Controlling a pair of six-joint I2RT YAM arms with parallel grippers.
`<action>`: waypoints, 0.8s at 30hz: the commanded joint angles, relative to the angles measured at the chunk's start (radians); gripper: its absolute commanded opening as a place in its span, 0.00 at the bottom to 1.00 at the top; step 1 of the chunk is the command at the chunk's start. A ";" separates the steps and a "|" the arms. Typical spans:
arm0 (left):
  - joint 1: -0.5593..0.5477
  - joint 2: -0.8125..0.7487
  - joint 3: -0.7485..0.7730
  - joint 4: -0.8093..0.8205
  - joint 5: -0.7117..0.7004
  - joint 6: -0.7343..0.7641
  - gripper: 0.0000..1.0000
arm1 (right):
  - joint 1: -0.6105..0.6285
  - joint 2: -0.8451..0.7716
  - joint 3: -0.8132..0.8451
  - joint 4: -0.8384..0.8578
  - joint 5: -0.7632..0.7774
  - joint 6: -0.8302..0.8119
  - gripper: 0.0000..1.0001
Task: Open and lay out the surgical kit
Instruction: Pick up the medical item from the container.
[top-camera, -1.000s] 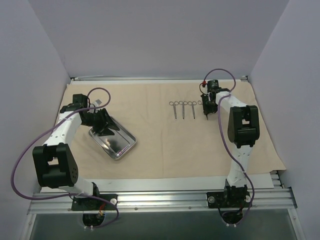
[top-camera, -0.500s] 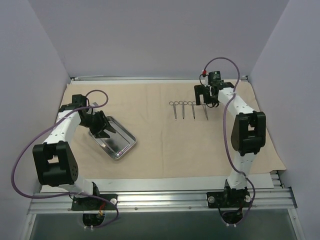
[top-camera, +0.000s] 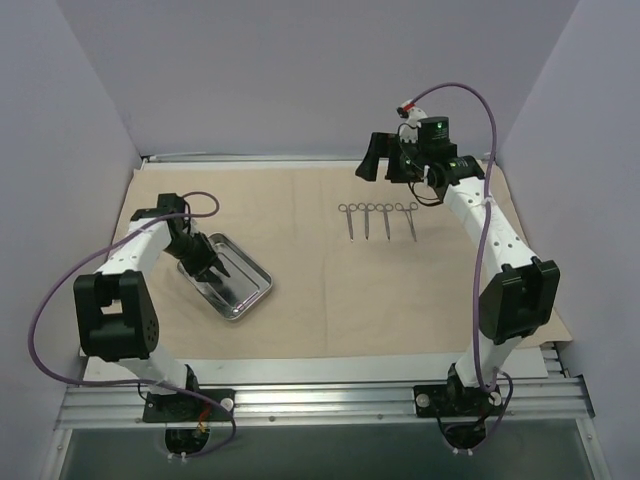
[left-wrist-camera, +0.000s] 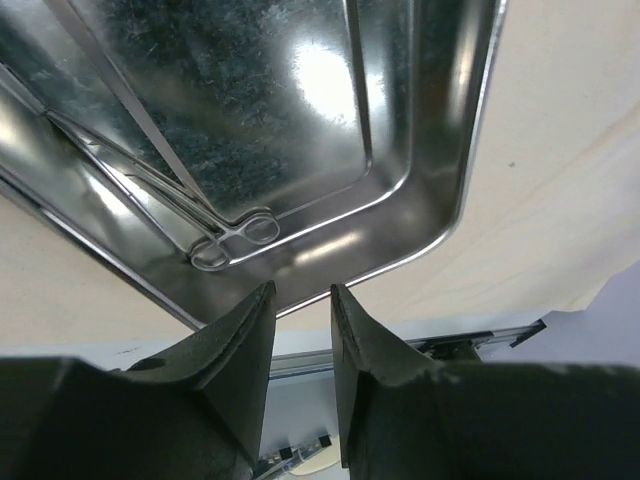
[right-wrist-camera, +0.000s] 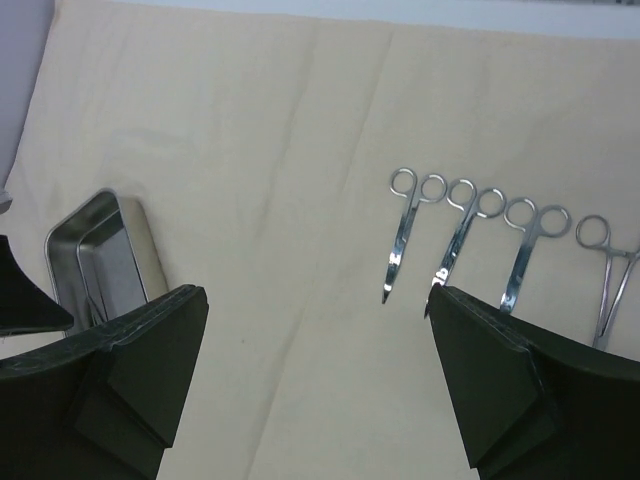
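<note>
Cloth: large beige cloth wrap, spread flat.
Laid out: four thin silver ring-handled instruments, side by side, far centre.
In tray: one silver instrument in the shiny rectangular steel tray, rings nearest your left fingers, shaft running away.
Left fingers: narrowly parted, empty.
Right fingers: wide apart, empty, well away.
</note>
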 joint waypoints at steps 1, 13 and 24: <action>-0.045 0.052 0.005 -0.010 -0.076 -0.084 0.37 | -0.006 -0.006 0.030 -0.105 -0.100 0.018 1.00; -0.137 0.133 -0.059 0.043 -0.166 -0.226 0.41 | -0.007 -0.181 -0.161 -0.103 0.006 0.009 1.00; -0.182 0.211 -0.107 0.097 -0.142 -0.252 0.44 | -0.006 -0.220 -0.193 -0.133 0.024 0.000 1.00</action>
